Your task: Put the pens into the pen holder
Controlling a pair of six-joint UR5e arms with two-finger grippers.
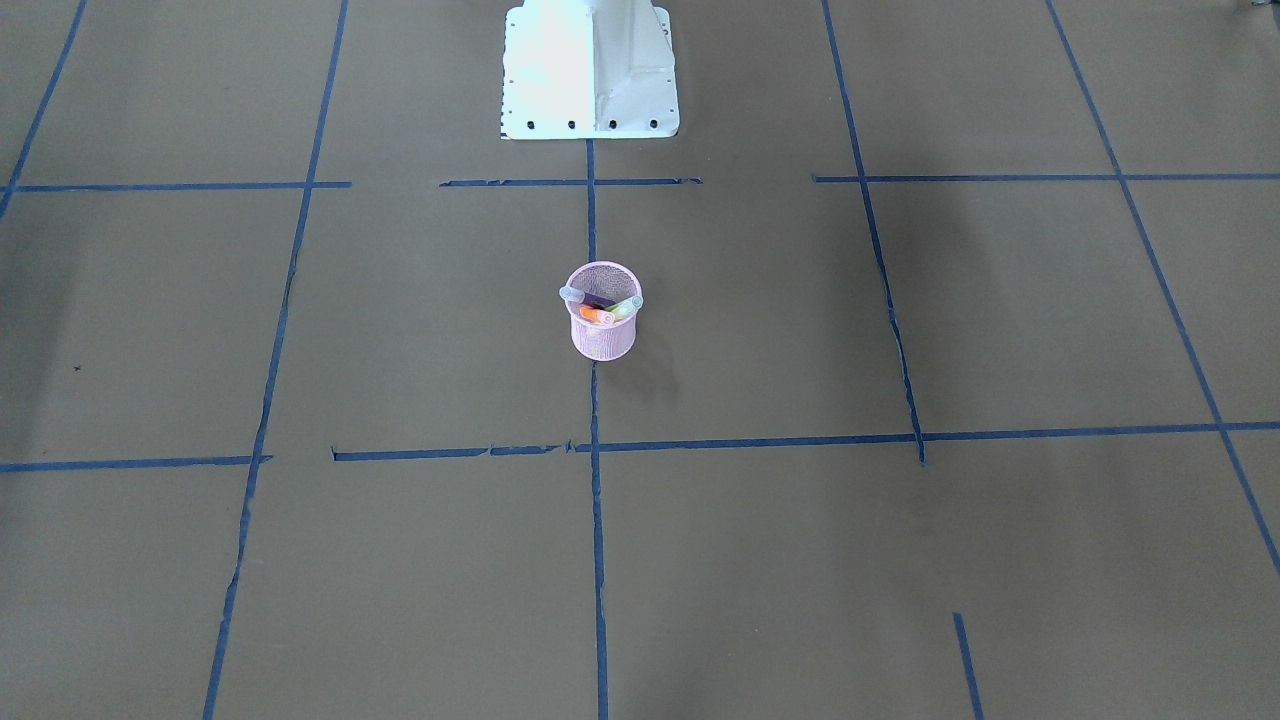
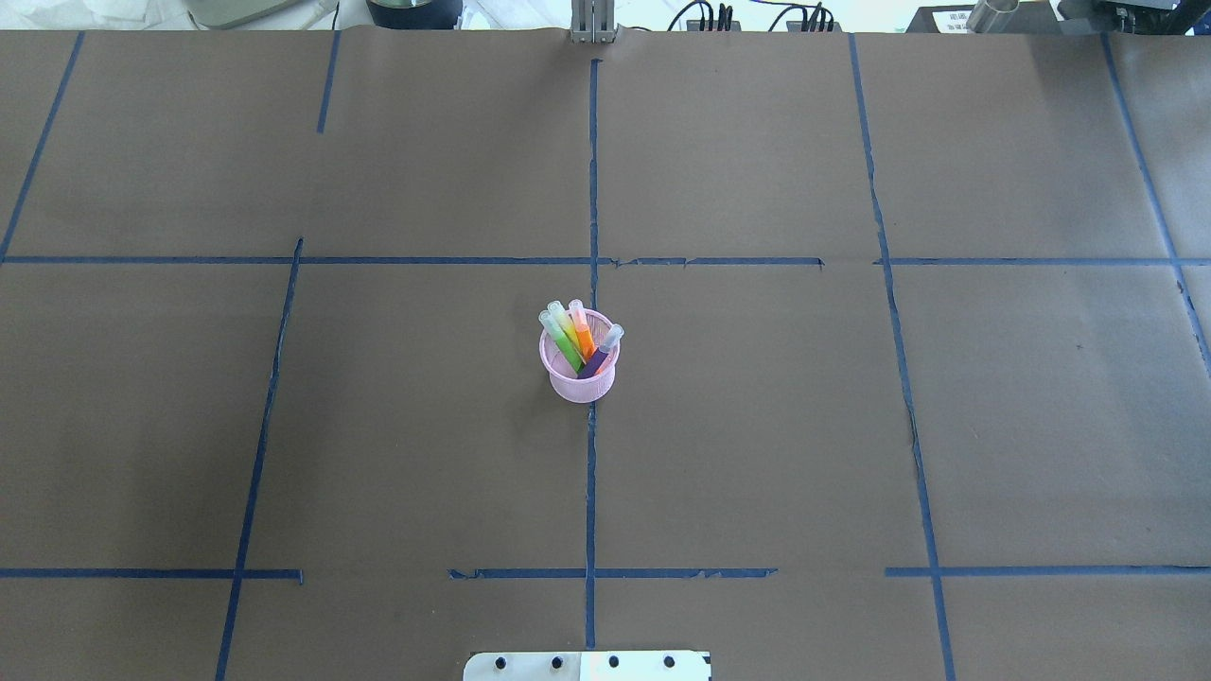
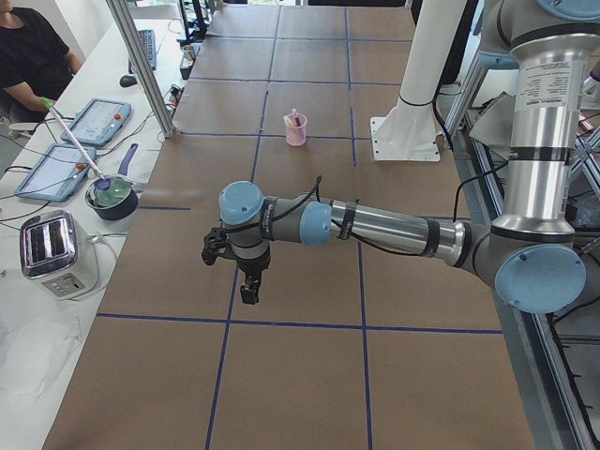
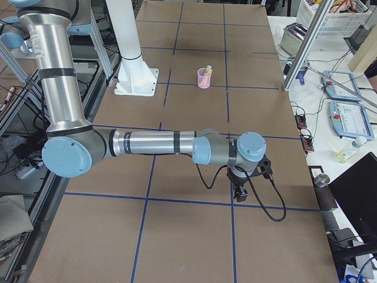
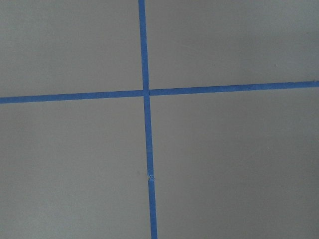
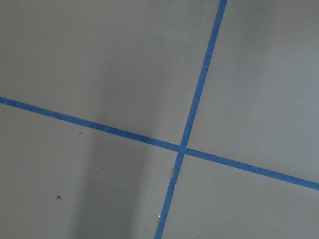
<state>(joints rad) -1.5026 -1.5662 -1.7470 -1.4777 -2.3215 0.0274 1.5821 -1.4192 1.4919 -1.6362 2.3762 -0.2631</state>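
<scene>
The pink mesh pen holder [image 2: 579, 383] stands upright at the table's middle, on a blue tape line; it also shows in the front view [image 1: 603, 340] and small in both side views [image 3: 296, 131] [image 4: 204, 78]. The green pen [image 2: 568, 350], the orange pen [image 2: 586, 339] and the purple pen [image 2: 600, 359] lean inside it, cap ends above the rim. My left gripper [image 3: 248, 291] and right gripper [image 4: 240, 193] hang over bare table far from the holder. They show only in the side views, so I cannot tell whether they are open or shut. Both wrist views show only brown paper and tape.
The white robot base [image 1: 590, 70] stands at the table's near edge. Blue tape lines grid the brown table cover. Off the table's far edge are a toaster [image 3: 52, 251], a bowl [image 3: 112, 197], tablets and a seated person.
</scene>
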